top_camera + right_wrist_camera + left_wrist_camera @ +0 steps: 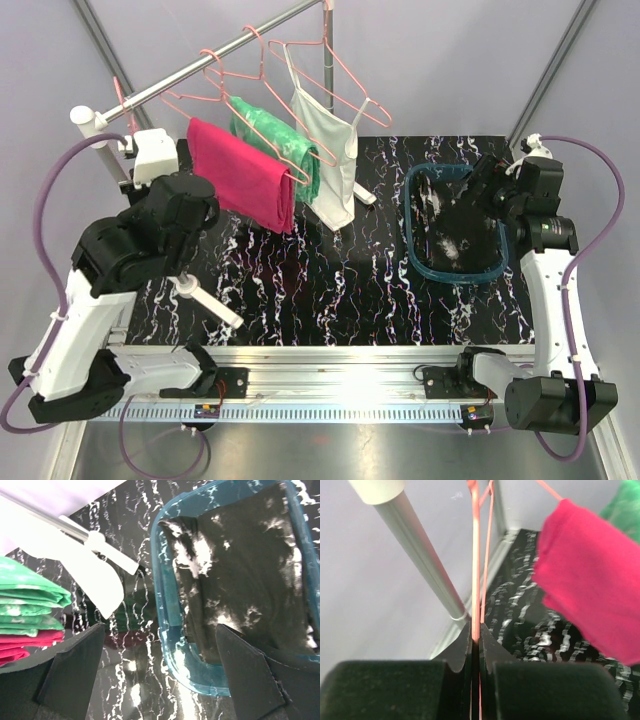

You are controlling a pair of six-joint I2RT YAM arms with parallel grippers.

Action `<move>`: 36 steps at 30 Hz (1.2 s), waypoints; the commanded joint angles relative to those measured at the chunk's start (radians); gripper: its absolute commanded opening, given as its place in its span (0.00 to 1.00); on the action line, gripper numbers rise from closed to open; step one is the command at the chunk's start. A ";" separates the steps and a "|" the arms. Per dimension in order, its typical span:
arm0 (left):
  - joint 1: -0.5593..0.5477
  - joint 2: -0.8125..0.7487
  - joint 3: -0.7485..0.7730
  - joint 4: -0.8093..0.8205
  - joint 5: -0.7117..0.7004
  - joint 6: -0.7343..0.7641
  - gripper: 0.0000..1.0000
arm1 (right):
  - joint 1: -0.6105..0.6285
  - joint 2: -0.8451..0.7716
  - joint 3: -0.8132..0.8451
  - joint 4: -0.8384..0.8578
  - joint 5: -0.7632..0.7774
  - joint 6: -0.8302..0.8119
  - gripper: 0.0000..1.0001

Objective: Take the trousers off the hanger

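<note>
A pink wire hanger (475, 555) is clamped by the left gripper (475, 645); the right gripper (160, 630) is spread open, black white-speckled cloth trousers (240, 570) at one o'clock.

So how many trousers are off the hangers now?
One is done: the black speckled trousers lie in the teal bin. In hand: the left end effector pinches a pink hanger wire. Left: the pink trousers and green trousers hang on hangers. The right end effector is open.
</note>
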 commanded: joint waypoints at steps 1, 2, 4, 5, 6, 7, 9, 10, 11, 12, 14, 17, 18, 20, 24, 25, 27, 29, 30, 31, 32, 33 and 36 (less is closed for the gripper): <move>0.086 0.009 -0.042 0.118 0.039 0.150 0.00 | 0.003 -0.006 0.015 0.038 -0.058 0.021 0.99; 0.103 0.003 -0.057 0.206 0.065 0.170 0.00 | 0.003 -0.009 0.012 0.041 -0.066 0.024 0.99; 0.126 0.000 -0.076 0.278 0.120 0.204 0.00 | 0.003 -0.015 0.006 0.043 -0.074 0.024 1.00; 0.143 0.002 -0.090 0.330 0.127 0.210 0.00 | 0.003 -0.019 0.006 0.041 -0.078 0.024 0.99; 0.147 0.003 -0.093 0.351 0.145 0.216 0.00 | 0.003 -0.020 0.006 0.040 -0.080 0.023 0.99; 0.153 0.008 -0.096 0.368 0.156 0.223 0.00 | 0.003 -0.022 0.004 0.041 -0.085 0.021 0.99; 0.176 0.028 -0.098 0.382 0.191 0.212 0.00 | 0.003 -0.023 0.003 0.037 -0.088 0.017 1.00; 0.184 0.031 -0.104 0.379 0.202 0.182 0.00 | 0.003 -0.025 0.001 0.040 -0.088 0.017 0.99; 0.193 0.032 -0.114 0.376 0.211 0.165 0.00 | 0.003 -0.026 -0.002 0.041 -0.091 0.020 1.00; 0.196 0.028 -0.152 0.376 0.234 0.143 0.00 | 0.005 -0.028 -0.006 0.048 -0.092 0.023 0.99; 0.201 0.011 -0.205 0.400 0.265 0.086 0.00 | 0.003 -0.029 -0.014 0.060 -0.101 0.026 0.99; 0.204 0.002 -0.269 0.390 0.295 0.013 0.00 | 0.003 -0.023 -0.016 0.060 -0.111 0.035 0.99; 0.204 0.000 -0.275 0.381 0.297 -0.006 0.00 | 0.003 -0.023 -0.016 0.060 -0.114 0.034 1.00; 0.204 -0.009 -0.282 0.368 0.306 -0.049 0.00 | 0.005 -0.022 -0.010 0.057 -0.117 0.035 1.00; 0.204 -0.041 -0.275 0.388 0.379 -0.075 0.28 | 0.003 -0.026 -0.011 0.058 -0.117 0.031 0.99; 0.204 -0.047 -0.263 0.393 0.399 -0.075 0.35 | 0.003 -0.025 -0.011 0.060 -0.118 0.031 1.00; 0.206 -0.070 -0.248 0.407 0.464 -0.073 0.53 | 0.005 -0.026 -0.011 0.058 -0.120 0.031 1.00; 0.204 -0.084 -0.219 0.419 0.518 -0.064 0.59 | 0.003 -0.028 -0.014 0.061 -0.121 0.027 1.00; 0.204 -0.096 -0.207 0.424 0.583 -0.060 0.61 | 0.003 -0.028 -0.014 0.060 -0.123 0.029 1.00; 0.204 -0.104 -0.199 0.430 0.622 -0.051 0.65 | 0.005 -0.031 -0.017 0.061 -0.125 0.026 0.99; 0.204 -0.110 -0.185 0.454 0.671 -0.041 0.67 | 0.003 -0.029 -0.019 0.064 -0.126 0.030 0.99; 0.204 -0.123 -0.180 0.467 0.781 -0.037 0.69 | 0.005 -0.031 -0.020 0.064 -0.126 0.034 0.99; 0.204 -0.143 -0.176 0.523 1.008 -0.053 0.76 | 0.003 -0.031 -0.023 0.080 -0.141 0.041 1.00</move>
